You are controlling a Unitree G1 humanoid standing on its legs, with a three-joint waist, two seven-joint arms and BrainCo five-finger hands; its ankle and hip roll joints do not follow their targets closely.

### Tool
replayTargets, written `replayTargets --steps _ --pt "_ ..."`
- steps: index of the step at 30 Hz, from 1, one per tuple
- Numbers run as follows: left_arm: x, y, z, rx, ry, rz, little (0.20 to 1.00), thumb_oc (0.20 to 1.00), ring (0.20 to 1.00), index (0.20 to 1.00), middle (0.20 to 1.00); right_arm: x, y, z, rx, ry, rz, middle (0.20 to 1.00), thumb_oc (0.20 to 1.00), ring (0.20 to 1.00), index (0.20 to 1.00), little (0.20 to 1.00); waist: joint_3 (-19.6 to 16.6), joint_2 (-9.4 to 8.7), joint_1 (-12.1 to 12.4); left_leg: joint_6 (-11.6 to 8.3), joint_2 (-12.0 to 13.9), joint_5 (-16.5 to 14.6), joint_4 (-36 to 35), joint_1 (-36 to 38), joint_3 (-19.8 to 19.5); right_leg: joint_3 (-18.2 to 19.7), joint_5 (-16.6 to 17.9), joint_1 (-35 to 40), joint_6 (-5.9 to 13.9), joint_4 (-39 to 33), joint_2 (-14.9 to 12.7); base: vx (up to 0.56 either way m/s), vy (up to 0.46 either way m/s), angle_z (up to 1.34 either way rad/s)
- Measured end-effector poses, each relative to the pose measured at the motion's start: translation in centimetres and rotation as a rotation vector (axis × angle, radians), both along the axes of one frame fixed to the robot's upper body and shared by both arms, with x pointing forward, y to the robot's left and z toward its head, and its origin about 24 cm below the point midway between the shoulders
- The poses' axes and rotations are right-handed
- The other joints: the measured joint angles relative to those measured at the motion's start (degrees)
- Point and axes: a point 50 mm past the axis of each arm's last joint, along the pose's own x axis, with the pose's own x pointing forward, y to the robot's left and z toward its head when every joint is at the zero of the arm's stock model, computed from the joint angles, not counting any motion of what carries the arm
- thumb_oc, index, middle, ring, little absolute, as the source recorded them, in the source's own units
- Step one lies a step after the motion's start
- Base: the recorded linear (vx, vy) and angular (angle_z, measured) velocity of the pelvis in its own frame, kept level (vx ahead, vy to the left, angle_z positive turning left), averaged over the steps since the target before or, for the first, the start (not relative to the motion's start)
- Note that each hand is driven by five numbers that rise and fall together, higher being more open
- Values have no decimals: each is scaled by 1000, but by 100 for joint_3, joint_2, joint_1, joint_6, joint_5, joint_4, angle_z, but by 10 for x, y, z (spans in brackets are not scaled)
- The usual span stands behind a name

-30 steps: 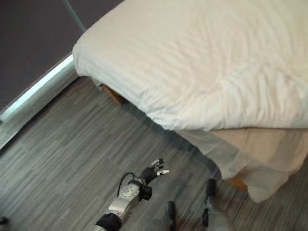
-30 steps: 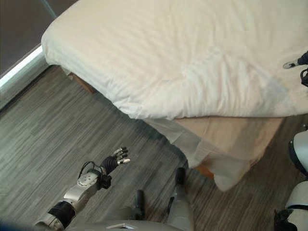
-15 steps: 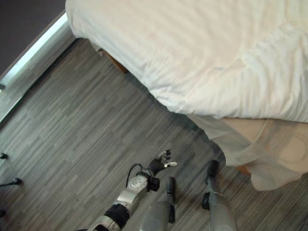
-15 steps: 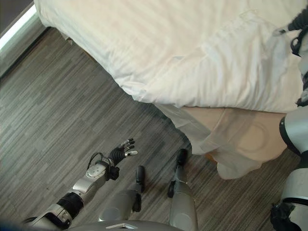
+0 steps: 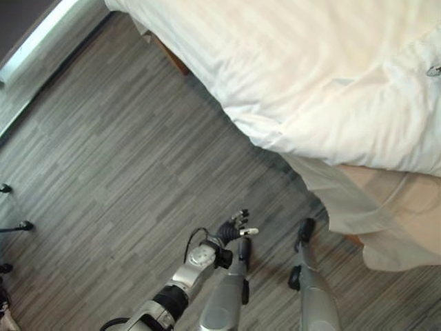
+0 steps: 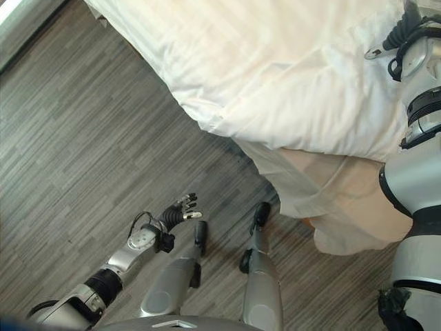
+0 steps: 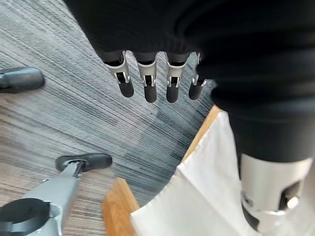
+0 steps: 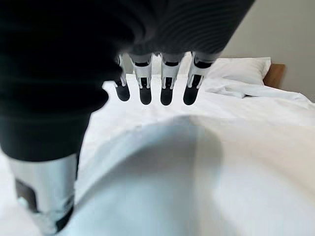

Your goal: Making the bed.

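White duvet (image 5: 331,76) over the bed corner; both robot hands empty.

Soft, faintly striped and rumpled, the duvet covers the bed before the robot, its corner bulging above a limp sheet (image 6: 324,200) that droops toward the grey plank floor (image 5: 103,158). Left robot hand (image 5: 233,227) hangs low over the floor, fingers straight, spread, holding nothing. Right robot hand (image 8: 152,78) hovers above the duvet, fingers straight, apart from the cloth. Risk: a shallow pinch may slip off the smooth fabric, or drag the sheet further down.
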Motion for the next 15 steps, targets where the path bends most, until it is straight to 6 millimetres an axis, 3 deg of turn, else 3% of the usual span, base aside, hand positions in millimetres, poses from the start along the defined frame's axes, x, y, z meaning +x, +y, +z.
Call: replayTargets --steps 4,8,10,11,12,15 --pt "1 3 -2 10 10 15 1000 1000 1000 1000 1000 -6 -12 -4 78 -18 -45 1000 1000 1000 1000 1000 58 -5 -7 0 -4 0 19 -85 0 1 8 -77 -10 1 -2 0 0 0" --pt "4 4 0 11 4 33 1000 1000 1000 1000 1000 -9 -24 -25 253 -38 -46 1000 1000 1000 1000 1000 92 -24 5 0 -32 0 55 -189 -29 -9 18 -150 -23 1 -11 -4 6 2" --pt "5 5 0 15 7 37 1000 1000 1000 1000 1000 -9 -28 -46 317 -18 -45 1000 1000 1000 1000 1000 114 -44 11 0 -29 1 57 -202 -41 -12 19 -158 -25 1 -7 0 0 0" --pt "5 6 -2 18 13 46 1000 1000 1000 1000 1000 -8 -31 -63 358 -12 -45 649 649 649 649 649 115 -47 9 0 -29 1 59 -205 -53 -13 19 -157 -24 1 -7 0 0 0" --pt "5 8 -3 20 17 55 1000 1000 1000 1000 1000 -7 -29 -67 384 -32 -31 200 200 200 200 200 122 -58 -8 0 -30 1 59 -201 -60 -9 19 -155 -24 1 -8 0 0 0" --pt "7 13 -2 22 16 83 1000 1000 1000 1000 1000 -4 -25 -69 419 -58 -7 200 200 200 200 200 161 -127 -48 0 -35 1 63 -154 -55 7 23 -117 -29 1 -4 -4 50 -3"
